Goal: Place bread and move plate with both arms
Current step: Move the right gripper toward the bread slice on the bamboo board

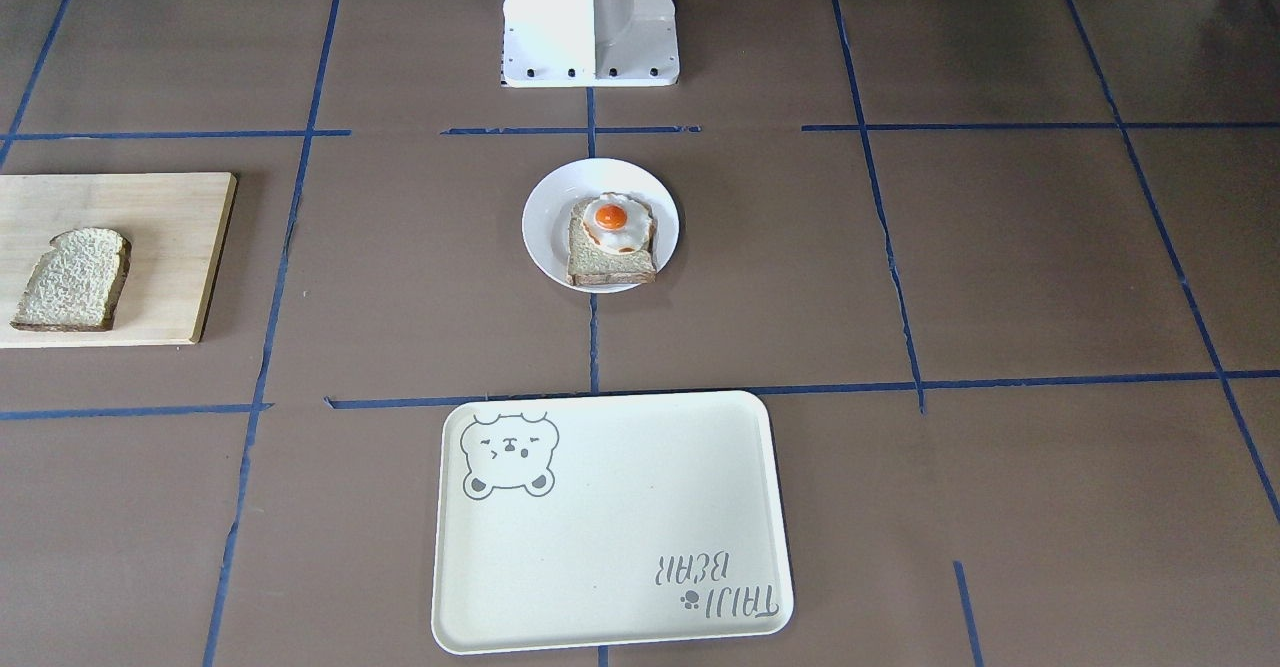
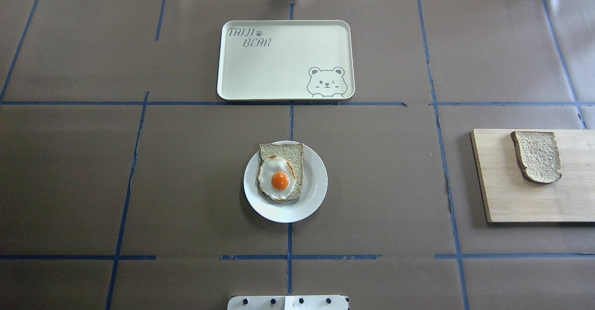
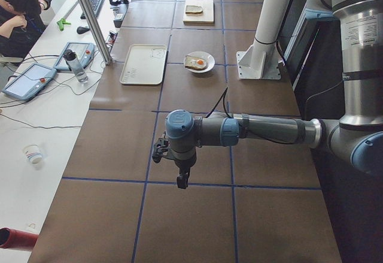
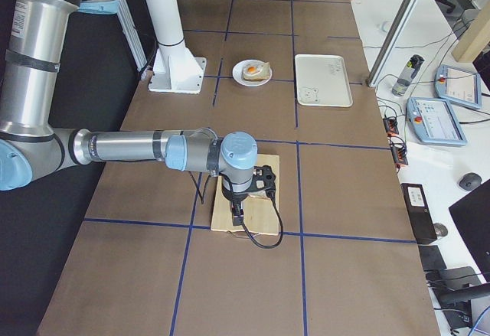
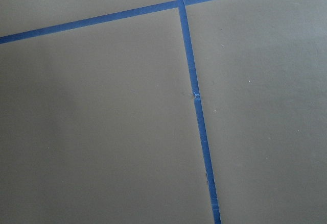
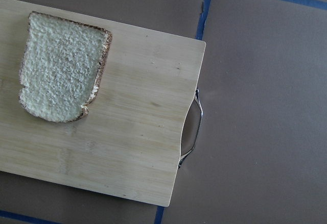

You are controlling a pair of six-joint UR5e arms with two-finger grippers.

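Note:
The bare bread [image 2: 537, 155] lies on a wooden cutting board [image 2: 511, 198] at the table's right side; it also shows in the front view [image 1: 72, 279] and the right wrist view [image 6: 64, 67]. The white plate [image 2: 317, 187] sits mid-table and carries a slice topped with a fried egg [image 2: 280, 180]. My right gripper [image 4: 237, 215] hangs over the board, to the side of the bread. My left gripper [image 3: 181, 181] hangs over bare table far to the left of the plate. I cannot tell whether either gripper is open or shut.
A cream tray with a bear drawing [image 2: 279, 63] lies beyond the plate, at the far side of the table. The robot's white base [image 1: 590, 17] stands on the near side of the plate. Operators' pendants and a bottle [image 3: 76, 65] sit on the side desk.

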